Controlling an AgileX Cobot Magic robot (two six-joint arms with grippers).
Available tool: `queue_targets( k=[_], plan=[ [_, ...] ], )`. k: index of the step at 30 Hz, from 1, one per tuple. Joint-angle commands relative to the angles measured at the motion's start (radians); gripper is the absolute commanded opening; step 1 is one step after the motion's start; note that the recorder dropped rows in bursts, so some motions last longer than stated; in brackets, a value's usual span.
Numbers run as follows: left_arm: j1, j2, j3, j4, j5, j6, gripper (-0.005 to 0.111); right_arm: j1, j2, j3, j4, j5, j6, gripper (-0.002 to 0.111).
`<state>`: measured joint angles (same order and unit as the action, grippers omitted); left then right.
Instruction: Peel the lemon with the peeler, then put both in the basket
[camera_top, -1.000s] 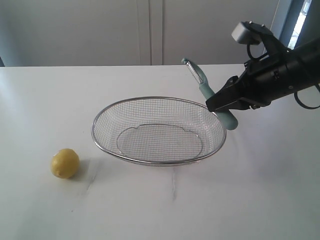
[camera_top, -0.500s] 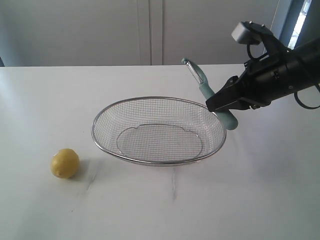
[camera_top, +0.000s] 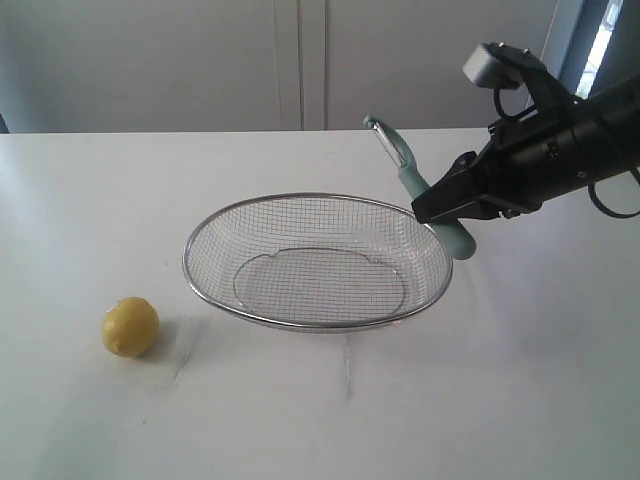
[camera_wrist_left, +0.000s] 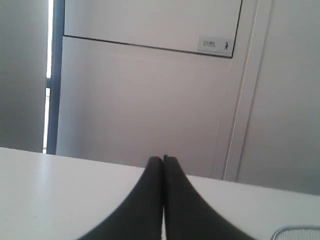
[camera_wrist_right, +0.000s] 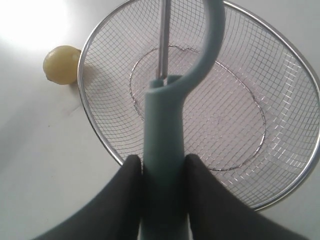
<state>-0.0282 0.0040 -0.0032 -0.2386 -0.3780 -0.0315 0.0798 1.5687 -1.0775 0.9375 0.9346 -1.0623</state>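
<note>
Your left gripper (camera_wrist_left: 163, 161) is clenched on nothing, with only a sliver of the rim of the basket (camera_top: 300, 197) in its wrist view. To the left of the basket and apart from it, the lemon (camera_top: 131, 327) rests alone on the white table (camera_top: 500, 390). Above the basket's right rim, your right gripper (camera_top: 432, 213) grasps the peeler (camera_top: 408, 175) by its teal handle, blade loop raised clear of the mesh.
</note>
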Motion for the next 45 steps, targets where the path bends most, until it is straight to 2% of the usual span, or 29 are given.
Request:
queue_targets(
  k=[1, 5, 8, 14, 21, 26, 27, 31, 35, 38, 39, 41, 45],
  plan=[
    [-0.005, -0.004, 0.003, -0.008, -0.117, -0.156, 0.000, 0.001, -0.008, -0.008, 0.012, 0.002, -0.011, 0.000],
    [-0.005, -0.004, 0.003, -0.008, -0.201, -0.209, 0.000, 0.001, -0.008, -0.008, 0.012, 0.002, -0.011, 0.000],
    [-0.005, -0.004, 0.000, -0.008, -0.204, -0.227, 0.000, 0.001, -0.008, -0.008, 0.012, 0.000, -0.011, 0.000],
    [-0.005, 0.001, -0.146, -0.004, -0.204, -0.227, 0.000, 0.001, -0.008, -0.008, 0.012, 0.000, -0.011, 0.000],
    [-0.005, 0.165, -0.283, 0.183, -0.189, -0.227, 0.000, 0.001, -0.008, -0.008, 0.012, 0.002, -0.011, 0.000],
    [-0.005, 0.298, -0.350, 0.358, 0.000, -0.227, 0.000, 0.001, -0.008, -0.008, 0.012, -0.002, -0.011, 0.000],
    [-0.005, 0.342, -0.358, 0.384, 0.110, -0.198, 0.000, 0.001, -0.008, -0.008, 0.012, -0.002, -0.011, 0.000],
    [-0.008, 0.422, -0.360, 0.384, 0.359, -0.092, 0.000, 0.001, -0.008, -0.008, 0.012, -0.002, -0.011, 0.000],
    [-0.065, 0.494, -0.371, 0.366, 0.415, -0.145, 0.000, 0.001, -0.008, -0.008, 0.012, 0.000, -0.011, 0.000],
    [-0.137, 0.570, -0.452, 0.366, 0.572, -0.133, 0.000, 0.001, -0.008, -0.008, 0.012, -0.002, -0.011, 0.000],
    [-0.171, 0.618, -0.492, 0.366, 0.660, -0.133, 0.000, 0.001, -0.008, -0.008, 0.012, -0.002, -0.011, 0.000],
    [-0.215, 0.707, -0.538, 0.366, 0.740, -0.128, 0.000, 0.001, -0.008, -0.008, 0.012, -0.002, -0.011, 0.000],
    [-0.245, 0.927, -0.620, 0.299, 0.799, -0.128, 0.000, 0.001, -0.008, -0.008, 0.012, -0.005, -0.011, 0.000]
  ],
)
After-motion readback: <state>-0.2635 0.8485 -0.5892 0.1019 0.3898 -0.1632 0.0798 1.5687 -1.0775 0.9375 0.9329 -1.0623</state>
